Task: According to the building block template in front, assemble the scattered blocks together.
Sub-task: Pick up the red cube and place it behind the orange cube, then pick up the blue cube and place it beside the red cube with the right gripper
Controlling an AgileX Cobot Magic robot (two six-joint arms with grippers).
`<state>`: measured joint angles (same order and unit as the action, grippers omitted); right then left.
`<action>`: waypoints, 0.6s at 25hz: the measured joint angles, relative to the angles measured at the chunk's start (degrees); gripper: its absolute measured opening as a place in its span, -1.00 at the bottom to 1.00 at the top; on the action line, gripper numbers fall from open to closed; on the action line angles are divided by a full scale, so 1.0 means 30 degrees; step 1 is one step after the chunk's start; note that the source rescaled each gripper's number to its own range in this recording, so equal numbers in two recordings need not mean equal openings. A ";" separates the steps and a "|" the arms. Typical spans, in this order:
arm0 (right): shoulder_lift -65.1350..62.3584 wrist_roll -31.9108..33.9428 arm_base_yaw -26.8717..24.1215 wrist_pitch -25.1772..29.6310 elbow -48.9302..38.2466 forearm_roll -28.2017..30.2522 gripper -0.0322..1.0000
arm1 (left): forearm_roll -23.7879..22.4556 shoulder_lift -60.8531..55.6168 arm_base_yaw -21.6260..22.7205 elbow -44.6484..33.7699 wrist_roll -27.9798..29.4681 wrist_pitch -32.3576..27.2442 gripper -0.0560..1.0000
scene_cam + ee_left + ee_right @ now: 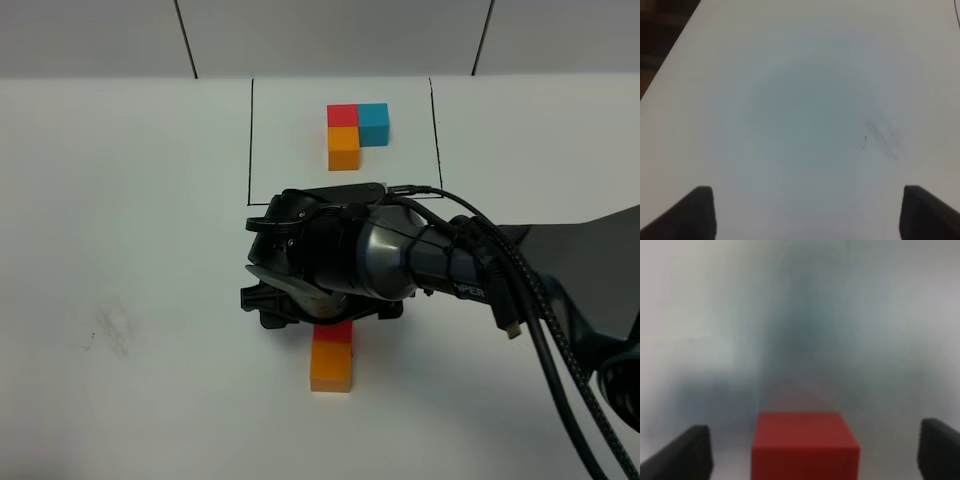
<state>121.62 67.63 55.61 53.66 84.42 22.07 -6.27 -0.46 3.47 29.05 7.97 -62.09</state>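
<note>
The building block template (pixel 355 130) is a touching red, blue and orange trio inside a thin black frame at the far middle. Of the scattered blocks, an orange cube (pixel 331 365) lies near the front, touching a red cube (pixel 336 333) just behind it. The blue one is hidden. My right gripper (pixel 325 315) hangs over the red cube, its fingertips showing on either side. In the right wrist view the red cube (pixel 805 445) sits between the wide-open fingers (pixel 687 452), untouched. My left gripper (pixel 810 215) is open and empty over bare table.
The white table (pixel 130 200) carries a faint grey smudge (pixel 110 335) at the left, also in the left wrist view (pixel 882 135). The right arm and its black cables (pixel 540 320) cross the right half. A dark table edge (pixel 660 50) shows in the left wrist view.
</note>
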 joint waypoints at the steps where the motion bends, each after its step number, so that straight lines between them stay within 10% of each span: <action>1: -0.0267 -0.0040 0.0000 0.0142 0.0000 0.0552 0.82 | 0.0000 0.0000 0.0000 0.0000 0.0000 0.0000 0.40; 9: -0.4193 -0.0472 -0.1111 0.4633 0.0000 0.6647 1.00 | 0.0000 0.0000 0.0000 0.0000 0.0000 0.0000 0.40; 15: -0.8378 -0.7279 -0.5421 0.5055 0.0018 0.5923 1.00 | 0.0000 0.0000 0.0000 0.0000 0.0000 0.0000 0.40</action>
<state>96.48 45.79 39.35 68.82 84.48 39.84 -6.27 -0.46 3.47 29.05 7.97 -62.09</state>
